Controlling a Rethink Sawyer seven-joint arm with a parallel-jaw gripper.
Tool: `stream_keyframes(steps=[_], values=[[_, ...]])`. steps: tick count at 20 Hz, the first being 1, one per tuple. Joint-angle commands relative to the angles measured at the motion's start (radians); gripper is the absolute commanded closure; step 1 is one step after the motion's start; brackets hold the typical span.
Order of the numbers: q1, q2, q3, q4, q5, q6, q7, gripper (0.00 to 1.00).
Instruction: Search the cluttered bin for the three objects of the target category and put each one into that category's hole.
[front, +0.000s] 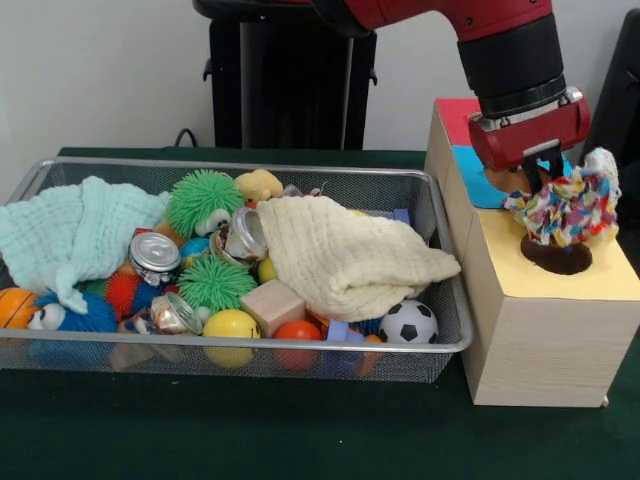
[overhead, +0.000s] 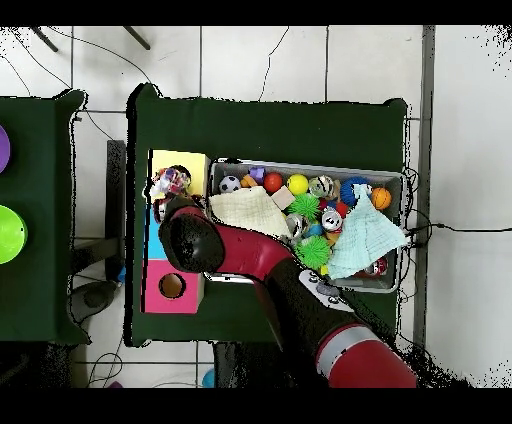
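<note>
I have the tool (front: 548, 172) clamped on the multicoloured rope toy (front: 568, 206), which hangs directly above the round hole (front: 557, 256) in the yellow section of the wooden box (front: 545, 335). The toy's lowest strands sit at the hole's rim, though I cannot tell whether they touch it. Taking that box as my landmark: it stands on the green tabletop (front: 300, 430) just beside the wire mesh bin (front: 250, 360), and its top runs from yellow through blue to red (the overhead view shows a second hole (overhead: 171, 286) in the pink-red end).

In the bin, the item nearest the box is a cream cloth (front: 345, 252), draped over other things with one corner reaching the bin's wall on the box side. A small soccer ball (front: 408, 322) lies below that cloth, close to the same wall. Further from the box I see a wooden cube (front: 272, 304), a yellow ball (front: 231, 326), two green spiky balls (front: 203, 200), and a metal can (front: 154, 256). A mint cloth (front: 72, 232) covers the bin's end farthest from the box, with an orange ball (front: 14, 306) beneath it.
</note>
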Motion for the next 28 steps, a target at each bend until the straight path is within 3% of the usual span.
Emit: stream_keyframes(steps=[1,7,9,12,16,19,23,28], values=[[-0.018,-0.019,-0.009,-0.071,-0.01,-0.091,0.231,1.0],[-0.008,-0.075,-0.03,-0.064,0.029,-0.063,0.235,1.0],[0.005,-0.095,-0.051,-0.061,0.046,-0.014,0.226,1.0],[0.035,-0.083,-0.103,-0.071,0.062,0.101,0.189,1.0],[0.027,-0.047,-0.087,-0.061,0.059,0.122,0.188,1.0],[0.036,-0.076,-0.102,-0.059,0.065,0.157,0.192,1.0],[0.059,-0.042,-0.139,-0.096,0.055,0.145,0.181,1.0],[0.055,-0.001,-0.127,-0.126,0.03,0.068,0.18,1.0]])
